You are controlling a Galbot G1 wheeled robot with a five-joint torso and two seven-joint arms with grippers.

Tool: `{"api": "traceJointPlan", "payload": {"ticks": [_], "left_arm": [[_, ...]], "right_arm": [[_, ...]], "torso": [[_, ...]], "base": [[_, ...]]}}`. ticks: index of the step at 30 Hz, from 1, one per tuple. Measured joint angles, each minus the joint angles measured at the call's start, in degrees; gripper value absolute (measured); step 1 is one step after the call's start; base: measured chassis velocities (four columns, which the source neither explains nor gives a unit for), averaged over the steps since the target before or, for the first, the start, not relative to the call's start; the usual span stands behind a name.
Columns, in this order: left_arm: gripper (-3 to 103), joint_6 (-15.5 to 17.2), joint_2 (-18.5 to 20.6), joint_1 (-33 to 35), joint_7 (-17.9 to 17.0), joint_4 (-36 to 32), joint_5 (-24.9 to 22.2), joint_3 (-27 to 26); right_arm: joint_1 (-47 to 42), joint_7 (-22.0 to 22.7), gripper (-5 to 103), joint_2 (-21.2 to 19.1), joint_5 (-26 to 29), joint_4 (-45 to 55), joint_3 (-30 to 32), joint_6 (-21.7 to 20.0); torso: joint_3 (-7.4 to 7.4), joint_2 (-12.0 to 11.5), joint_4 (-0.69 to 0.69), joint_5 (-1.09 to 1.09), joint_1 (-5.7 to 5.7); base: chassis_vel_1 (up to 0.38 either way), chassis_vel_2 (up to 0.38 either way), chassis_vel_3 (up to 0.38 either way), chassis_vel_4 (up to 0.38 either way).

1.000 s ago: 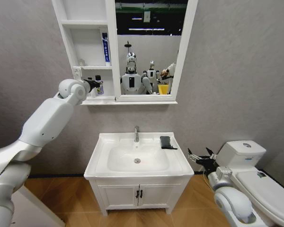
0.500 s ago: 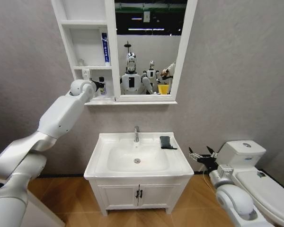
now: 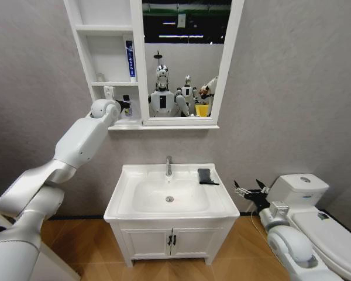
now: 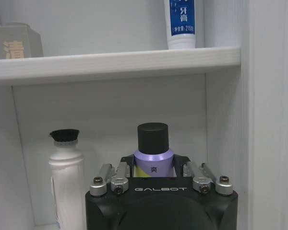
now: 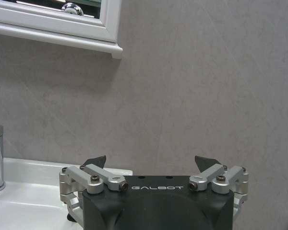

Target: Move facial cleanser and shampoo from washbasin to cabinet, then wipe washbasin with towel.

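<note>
At cabinet bottom shelf, 10 o'clock from washbasin — left gripper clamped on purple bottle, white bottle just beside. Risk: careless release or pull-back topples either. Right gripper wide open, empty, 3 o'clock of basin. Towel on rim, unused.

Glossy white rounded arm shells with grey joint seams. The left gripper and right gripper have black housings lettered "GALBOT" in white. Silver metal linkages with dark screws carry black fingertips.
</note>
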Motion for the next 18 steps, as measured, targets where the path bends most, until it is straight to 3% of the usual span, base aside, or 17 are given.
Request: {"api": "traceJointPlan", "payload": {"ticks": [18], "left_arm": [[42, -0.74, -1.22, 1.45, 0.24, 1.86, 2.13, -1.16]], "right_arm": [[1.18, -0.06, 100, -1.11, 0.7, -1.4, -0.36, 0.19]], "torso": [[0.0, 0.01, 0.0, 0.0, 0.0]], "base": [[0.0, 0.0, 0.0, 0.0]]}}
